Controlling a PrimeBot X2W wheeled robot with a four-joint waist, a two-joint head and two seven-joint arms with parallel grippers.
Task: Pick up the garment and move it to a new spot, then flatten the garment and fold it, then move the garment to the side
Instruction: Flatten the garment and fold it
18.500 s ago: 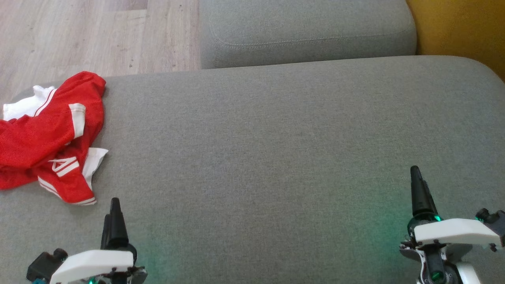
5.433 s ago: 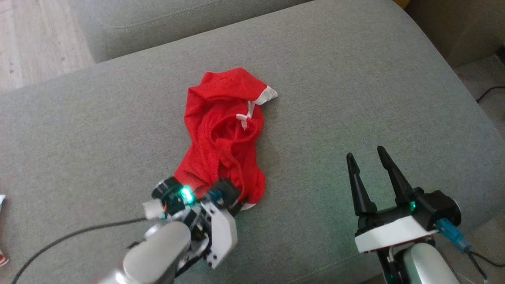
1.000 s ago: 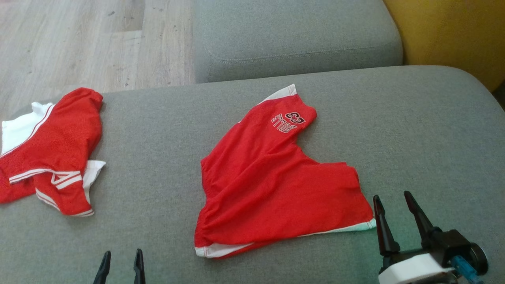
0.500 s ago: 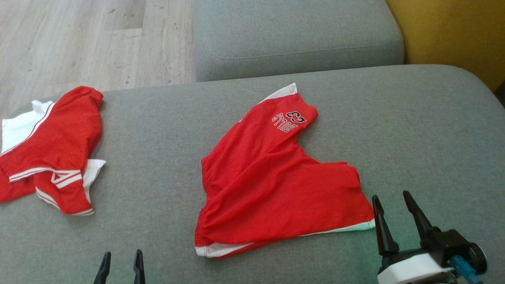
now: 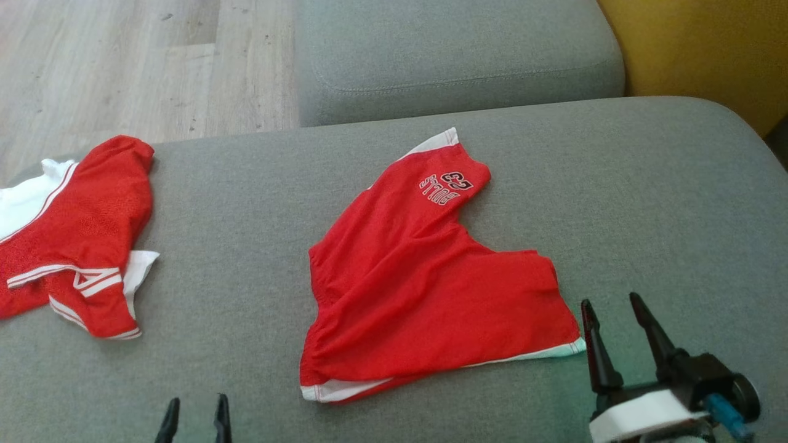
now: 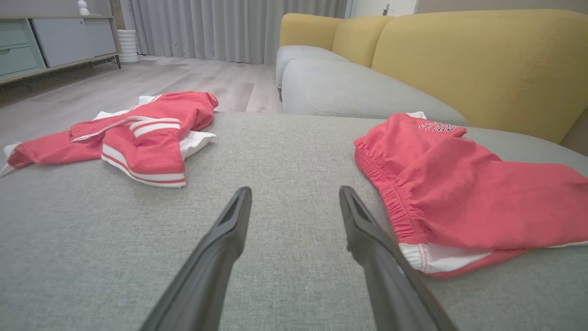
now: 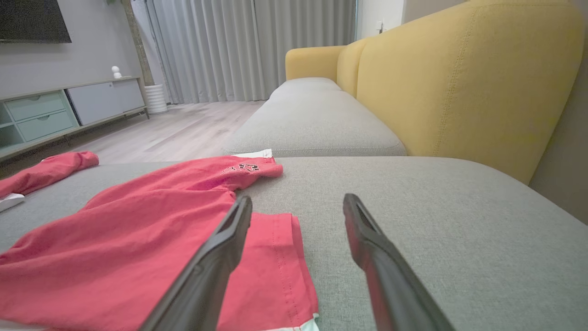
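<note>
Grey fabric of the seat cushion (image 5: 246,344) fills the foreground. At 7 o'clock the left gripper (image 5: 197,400) pokes in with its fingers spread and nothing between them. At 5 o'clock the right gripper (image 5: 609,299) is likewise wide apart and empty, its inner finger just beside the white hem corner of the red shorts (image 5: 425,283). These lie spread near the centre, waistband toward 7 o'clock and printed leg toward 12. A crumpled red-and-white top (image 5: 80,240) sits at 9 o'clock, well apart. Beyond are a second cushion (image 5: 455,55) at 12, wooden floor (image 5: 123,61) at 11 and a yellow backrest (image 5: 695,49) at 1.
</note>
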